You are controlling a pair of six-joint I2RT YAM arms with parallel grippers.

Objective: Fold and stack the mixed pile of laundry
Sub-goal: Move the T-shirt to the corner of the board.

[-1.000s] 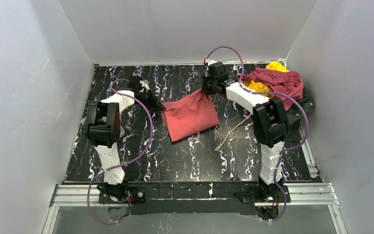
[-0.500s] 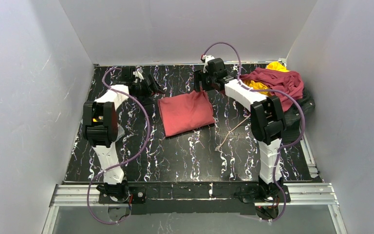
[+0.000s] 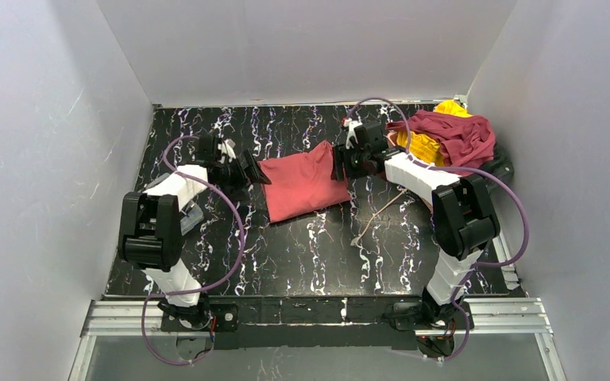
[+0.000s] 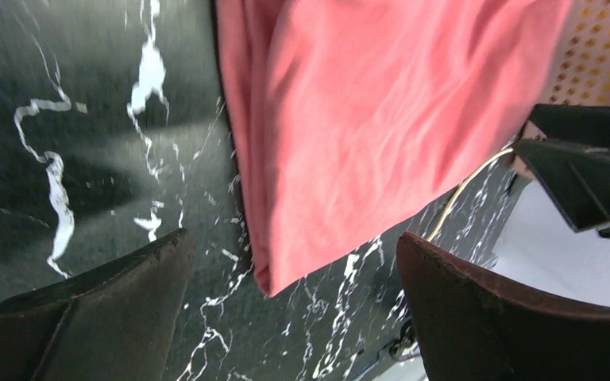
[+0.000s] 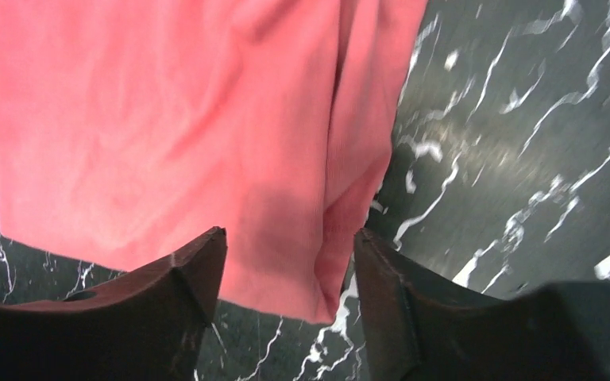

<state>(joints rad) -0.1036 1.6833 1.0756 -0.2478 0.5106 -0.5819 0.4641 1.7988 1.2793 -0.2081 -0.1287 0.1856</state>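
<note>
One of four looks done to us: the salmon-red garment (image 3: pixel 302 186) lies mid-way on the black marbled surface (image 3: pixel 302 254), folded to a flat, slightly skewed rectangle, smooth bar faint creases. We see the maroon garment (image 3: pixel 457 135), yellow garment (image 3: pixel 422 148) and charcoal garment (image 3: pixel 500 168) bunched in the far right corner, unfolded; no stack yet. Left pincer (image 4: pixel 290 238) and right pincer (image 5: pixel 290 232) sit at the fold's opposite edges, both spread, gripping nothing.

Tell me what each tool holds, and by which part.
Nothing is held. The left tool and the right tool are both open. A corner of the salmon-red garment shows between each one's jaws, ungripped.
</note>
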